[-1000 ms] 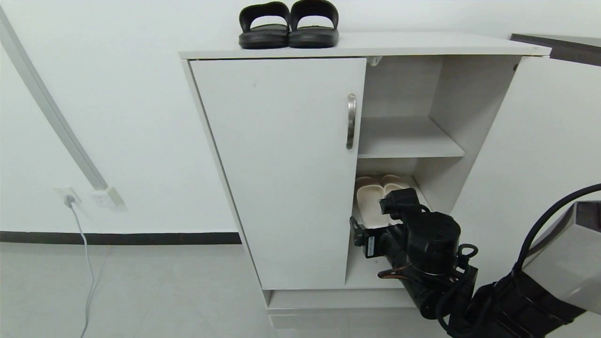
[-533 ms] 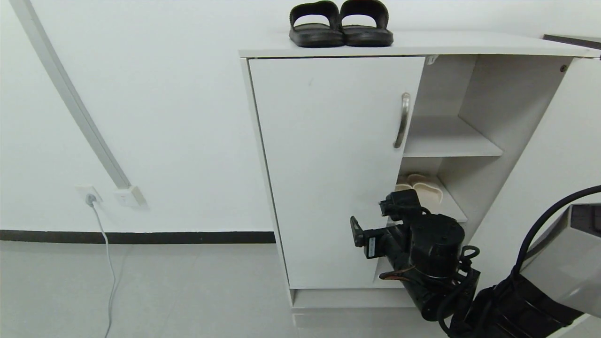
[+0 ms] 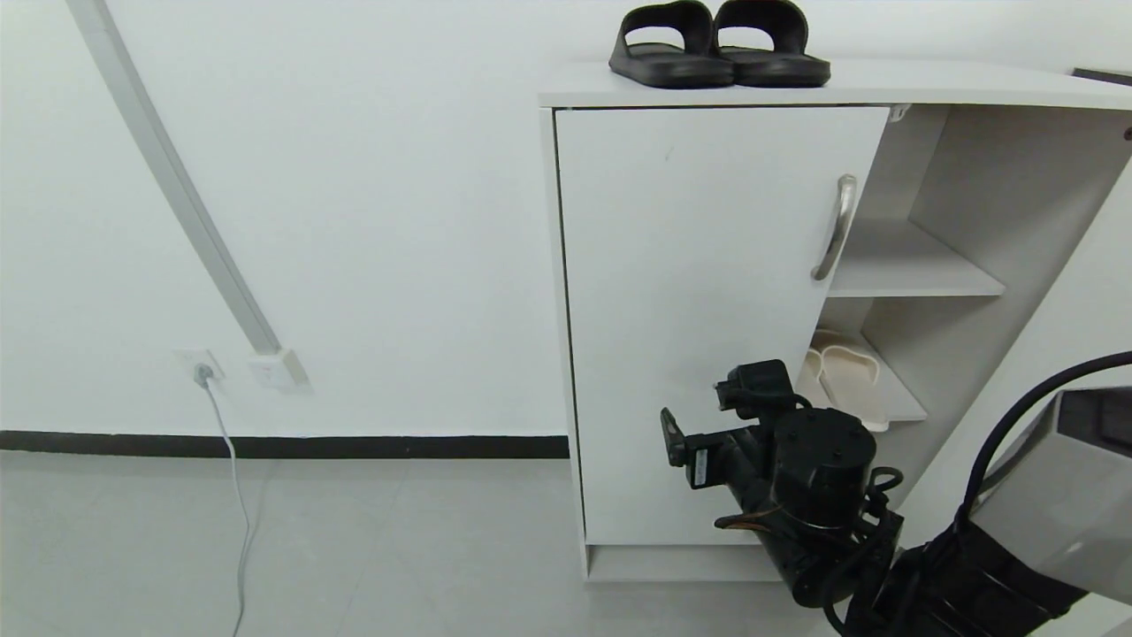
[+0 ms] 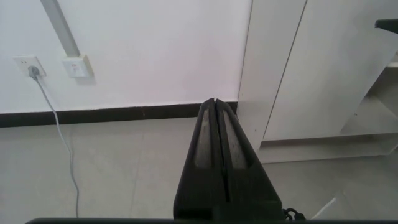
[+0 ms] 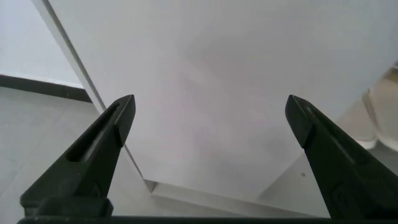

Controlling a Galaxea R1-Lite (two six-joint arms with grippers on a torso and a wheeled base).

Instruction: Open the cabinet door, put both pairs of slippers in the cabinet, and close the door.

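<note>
A white wall (image 3: 354, 221) meets a pale tiled floor (image 3: 354, 548) along a dark baseboard (image 3: 265, 445), and a grey strip (image 3: 177, 186) runs slantwise down the wall. Against the wall stands a white cabinet (image 3: 929, 84). Its left door (image 3: 699, 310) is closed and its right door (image 3: 1088, 292) is swung wide, showing an upper shelf (image 3: 911, 265) with a lower one beneath it. The right tool (image 5: 208, 106) is low in front of the closed door, facing it, with its fingers spread wide apart and nothing between them. The left tool (image 4: 214, 102) is over the floor, off the cabinet's left side, with its fingers pressed flat together and holding nothing. A pair of black slippers (image 3: 721, 44) sits side by side on top of the cabinet, above the closed door. A pair of beige slippers (image 3: 840, 376) lies on the lower shelf inside, partly hidden by the closed door's edge. A curved metal handle (image 3: 834, 227) is fixed near that edge. A wall socket (image 3: 199, 364) has a pale cable (image 3: 234, 478) hanging to the floor.
</note>
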